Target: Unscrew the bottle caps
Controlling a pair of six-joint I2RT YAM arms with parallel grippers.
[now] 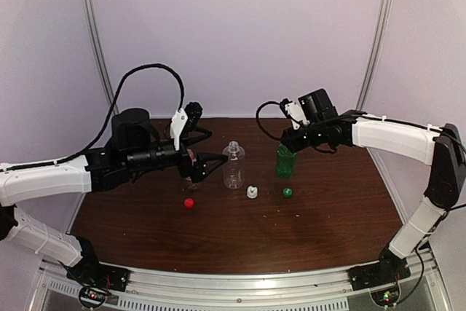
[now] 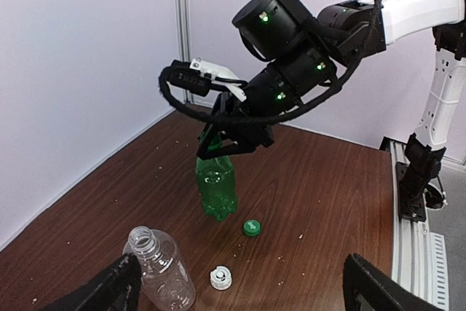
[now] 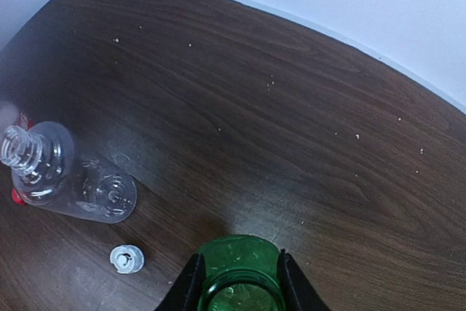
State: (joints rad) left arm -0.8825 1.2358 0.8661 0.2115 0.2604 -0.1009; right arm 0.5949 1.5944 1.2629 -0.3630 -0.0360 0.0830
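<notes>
Both fingers of my right pincer point(image 3: 240, 285) clamp the open neck of the green bottle point(image 2: 216, 191), which hangs just above the surface point(image 3: 306, 107). Its green cap point(image 2: 252, 227) lies just beside it, the white cap point(image 2: 220, 277) lies near the uncapped clear bottle point(image 2: 164, 267), and the red cap point(image 1: 189, 202) lies farther left. My left pincer point(image 2: 244, 293) is spread wide and empty. I judge the danger is in letting go: a dragging finger could topple this light bottle onto the caps.

Bare table point(image 1: 240, 242) along the near edge; mid-table, clear bottle point(image 1: 233, 167) upright and green bottle point(image 1: 285, 164) held just above the table, a gap between.
</notes>
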